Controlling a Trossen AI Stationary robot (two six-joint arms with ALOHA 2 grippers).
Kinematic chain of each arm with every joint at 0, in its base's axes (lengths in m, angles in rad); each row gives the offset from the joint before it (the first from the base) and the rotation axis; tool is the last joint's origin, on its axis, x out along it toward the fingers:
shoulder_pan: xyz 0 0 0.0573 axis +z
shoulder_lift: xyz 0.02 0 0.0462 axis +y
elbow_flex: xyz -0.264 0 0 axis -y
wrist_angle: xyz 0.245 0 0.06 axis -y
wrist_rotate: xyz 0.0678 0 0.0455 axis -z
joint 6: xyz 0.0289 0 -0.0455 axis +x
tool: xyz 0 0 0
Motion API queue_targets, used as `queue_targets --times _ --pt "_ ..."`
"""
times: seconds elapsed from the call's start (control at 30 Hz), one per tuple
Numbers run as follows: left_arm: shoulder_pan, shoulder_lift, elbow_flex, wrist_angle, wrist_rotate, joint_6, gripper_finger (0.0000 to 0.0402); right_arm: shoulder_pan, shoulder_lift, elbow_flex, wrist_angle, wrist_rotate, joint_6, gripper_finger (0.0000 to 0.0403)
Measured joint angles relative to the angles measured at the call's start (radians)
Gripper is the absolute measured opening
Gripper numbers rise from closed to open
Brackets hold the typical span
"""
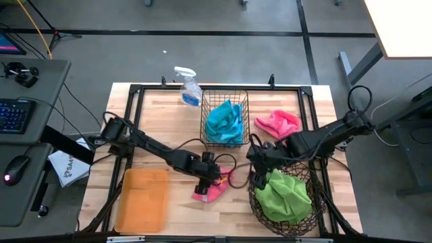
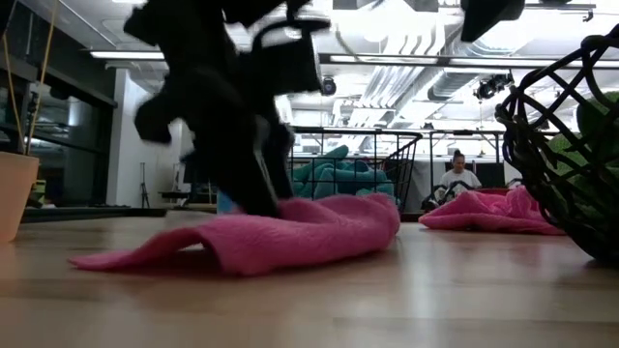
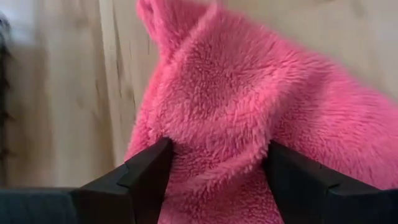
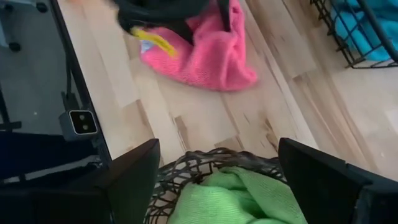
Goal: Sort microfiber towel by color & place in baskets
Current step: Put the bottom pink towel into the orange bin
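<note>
We see the left gripper lowered onto a pink towel that lies on the wooden table between the orange tray and the round woven basket; in the left wrist view its two fingers stand apart with the pink pile bulging between them and pressing against both, so the jaws straddle a fold of the cloth but have not closed together. From table height the towel lies in a low, rumpled heap on the boards, with the dark gripper standing on it. The right gripper hovers at the rim of the woven basket, just above the green towels heaped inside; the right wrist view shows its fingers wide apart with nothing between them, the green cloth below. A second pink towel lies crumpled on the table beside the black wire basket, well apart from either gripper. The wire basket holds teal towels, and it stands close to the right arm. A clear spray bottle stands next to the wire basket on its other side, at the table's far edge. The orange tray has no cloth in it. In the low view a person sits in the room beyond the table.
</note>
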Motion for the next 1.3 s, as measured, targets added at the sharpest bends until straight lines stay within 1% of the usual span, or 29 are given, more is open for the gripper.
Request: queue_targets --times 0.13,0.2,0.27,0.37,0.4,0.43,0.5,0.57,0.7,0.77,0.83,0.9,0.97,1.03,1.13,1.23,1.3 --pt "0.002 0.050 0.005 -0.005 0.040 -0.153 0.0228 0.071 0.000 0.000 0.018 0.081 0.036 0.0323" --pt "-0.009 0.053 0.006 -0.025 0.039 -0.242 0.0204 0.108 0.000 0.000 0.025 0.129 0.067 0.0323" --pt "-0.025 0.040 0.005 -0.033 0.039 -0.326 0.0157 0.146 0.000 0.000 0.034 0.185 0.096 0.0323" --pt "-0.055 -0.021 -0.004 -0.069 0.083 -0.411 0.0046 0.201 0.000 0.000 0.044 0.255 0.133 0.0323" --pt "-0.064 -0.049 -0.004 -0.073 0.086 -0.440 0.0025 0.217 0.000 0.000 0.045 0.273 0.146 0.0323" --pt "-0.074 -0.089 -0.004 -0.082 0.079 -0.468 0.0018 0.234 0.000 0.000 0.044 0.291 0.160 0.0323" --pt "-0.099 -0.189 -0.003 -0.106 0.038 -0.510 0.0016 0.268 0.000 0.000 0.046 0.328 0.182 0.0323" --pt "-0.138 -0.297 -0.001 -0.128 -0.037 -0.539 0.0007 0.300 0.000 0.000 0.046 0.372 0.202 0.0323" --pt "-0.242 -0.508 -0.002 -0.193 -0.186 -0.636 0.0004 0.349 0.000 0.000 0.049 0.474 0.240 0.0323" --pt "-0.300 -0.595 0.002 -0.261 -0.254 -0.711 0.0003 0.366 0.000 0.000 0.051 0.522 0.247 0.0323" --pt "-0.365 -0.645 0.003 -0.376 -0.278 -0.818 0.0002 0.376 0.000 0.000 0.052 0.558 0.250 0.0323" --pt "-0.432 -0.661 0.000 -0.524 -0.249 -0.950 0.0001 0.382 0.000 0.000 0.052 0.588 0.258 0.0323" --pt "-0.506 -0.663 -0.002 -0.659 -0.170 -1.074 0.0001 0.386 0.000 0.000 0.052 0.611 0.259 0.0323" --pt "-0.579 -0.652 -0.002 -0.754 -0.086 -1.172 0.0001 0.387 0.000 0.000 0.052 0.623 0.259 0.0323" --pt "-0.680 -0.634 -0.009 -0.836 -0.004 -1.275 0.0001 0.387 0.000 0.000 0.051 0.635 0.259 0.0323" --pt "-0.752 -0.613 -0.015 -0.925 0.028 -1.355 0.0001 0.387 0.000 0.000 0.052 0.643 0.242 0.0323" --pt "-0.776 -0.591 -0.038 -0.948 0.048 -1.388 0.0001 0.385 0.000 0.000 0.051 0.644 0.233 0.0323"
